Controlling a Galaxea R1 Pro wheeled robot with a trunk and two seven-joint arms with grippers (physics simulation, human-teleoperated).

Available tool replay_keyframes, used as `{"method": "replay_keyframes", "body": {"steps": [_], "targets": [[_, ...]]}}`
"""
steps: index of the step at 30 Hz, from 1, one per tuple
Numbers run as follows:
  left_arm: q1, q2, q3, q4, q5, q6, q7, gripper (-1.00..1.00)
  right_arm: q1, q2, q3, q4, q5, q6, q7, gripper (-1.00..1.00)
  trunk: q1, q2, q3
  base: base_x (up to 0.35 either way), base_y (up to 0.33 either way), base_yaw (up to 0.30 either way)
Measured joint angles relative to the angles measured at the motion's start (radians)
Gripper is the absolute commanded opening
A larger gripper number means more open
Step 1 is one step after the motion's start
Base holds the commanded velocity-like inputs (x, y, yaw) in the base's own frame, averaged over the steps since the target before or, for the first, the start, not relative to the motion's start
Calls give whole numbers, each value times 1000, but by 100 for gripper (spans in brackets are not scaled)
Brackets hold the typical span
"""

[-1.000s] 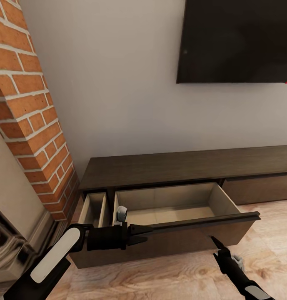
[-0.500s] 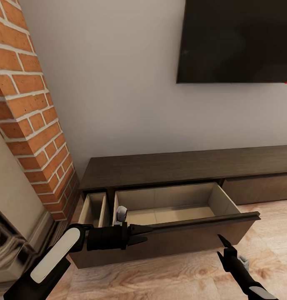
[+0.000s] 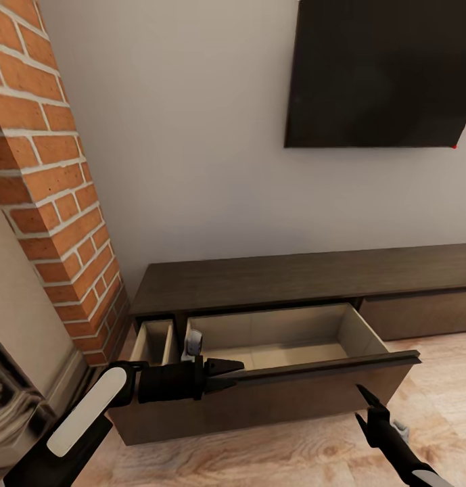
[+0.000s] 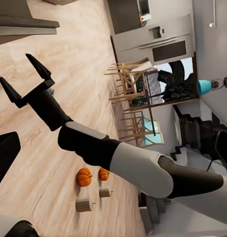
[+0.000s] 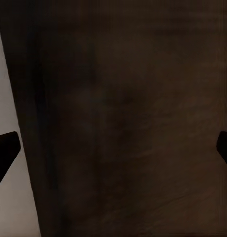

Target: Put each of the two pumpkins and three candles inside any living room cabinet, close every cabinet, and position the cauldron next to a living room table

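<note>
Brown cabinet [image 3: 287,277] runs lengthwise along wall [image 3: 192,169].

soft even light, faint shadows, slightly blurry renders.

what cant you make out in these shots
- Drawer floor, head view: the front panel hides its near part.
- Third candle, left wrist view: two candles and two pumpkins lie on the floor; the right arm covers what lies beyond.
</note>
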Motion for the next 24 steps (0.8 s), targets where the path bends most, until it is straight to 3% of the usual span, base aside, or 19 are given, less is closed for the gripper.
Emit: {"method": "replay_keyframes", "body": {"steps": [7, 24], "targets": [[0, 0, 0, 4, 0, 0, 2, 100, 0, -20, 3, 24, 5, 42, 1, 100, -27, 49, 22, 0, 0, 0], [0, -2, 1, 4, -2, -1, 4, 100, 0, -22, 2, 55, -1, 36, 10, 100, -88, 161, 72, 0, 0, 0]]}}
